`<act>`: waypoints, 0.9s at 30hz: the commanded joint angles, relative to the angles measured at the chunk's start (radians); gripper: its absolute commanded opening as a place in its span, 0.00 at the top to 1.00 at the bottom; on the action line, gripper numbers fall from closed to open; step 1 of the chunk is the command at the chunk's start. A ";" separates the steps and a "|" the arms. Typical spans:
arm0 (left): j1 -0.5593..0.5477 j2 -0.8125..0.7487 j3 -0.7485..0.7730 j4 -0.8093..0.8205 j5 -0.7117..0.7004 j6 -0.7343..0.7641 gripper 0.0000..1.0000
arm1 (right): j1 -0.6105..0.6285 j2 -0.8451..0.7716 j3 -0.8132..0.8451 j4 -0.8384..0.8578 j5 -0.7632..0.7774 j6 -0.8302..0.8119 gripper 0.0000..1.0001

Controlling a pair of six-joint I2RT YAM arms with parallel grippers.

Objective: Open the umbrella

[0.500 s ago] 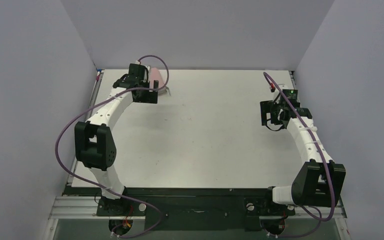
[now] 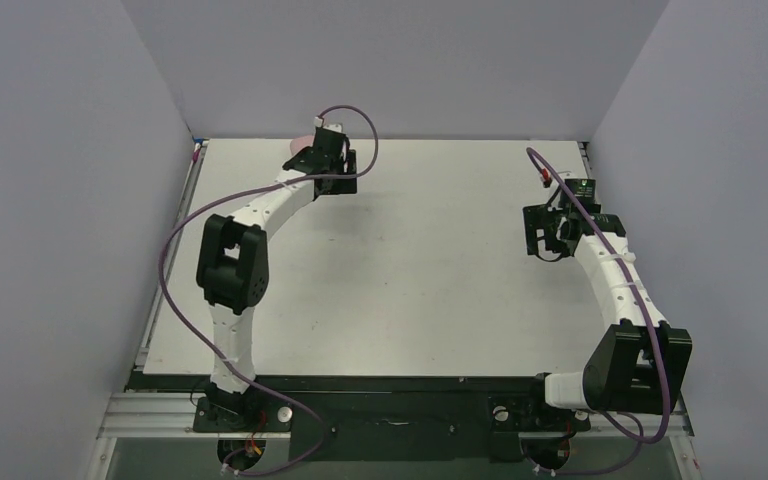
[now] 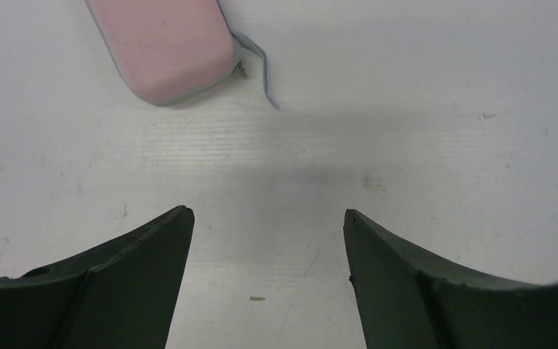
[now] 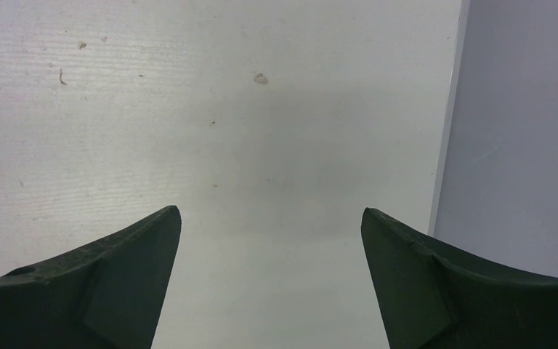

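Note:
The umbrella is out of view. A closed pinkish clamshell case [image 3: 166,43] with a grey zip edge and a thin grey pull strap [image 3: 261,69] lies flat on the white table, ahead and to the left of my left gripper [image 3: 269,214]. That gripper is open over bare table and touches nothing. From the top view only a sliver of the case [image 2: 298,143] shows behind the left wrist, with the left gripper [image 2: 338,178] just right of it at the back of the table. My right gripper [image 4: 271,211] [image 2: 535,232] is open and empty over the table's right side.
Grey walls close in the table [image 2: 410,280] on the left, back and right. The right gripper is near the table's right edge [image 4: 447,145], where the wall rises. A small red item [image 2: 542,179] sits by the right arm's cable.
The left arm has swung right and stretched out, moving its gripper off the case to the bare table beside it. The right arm has barely moved.

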 commanded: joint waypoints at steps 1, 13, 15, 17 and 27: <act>0.001 0.087 0.118 0.088 -0.027 -0.059 0.31 | -0.002 -0.040 0.045 -0.005 0.043 -0.009 0.10; 0.016 0.313 0.286 0.059 -0.020 -0.113 0.62 | -0.003 -0.010 0.077 -0.009 0.070 -0.007 0.10; 0.024 0.347 0.318 0.047 -0.021 -0.119 0.64 | -0.003 -0.006 0.084 -0.010 0.076 -0.008 0.10; 0.032 0.381 0.357 0.029 -0.021 -0.126 0.65 | -0.003 -0.001 0.090 -0.011 0.081 -0.009 0.10; 0.054 0.504 0.536 0.010 -0.033 -0.090 0.78 | -0.003 0.002 0.097 -0.015 0.101 -0.014 0.10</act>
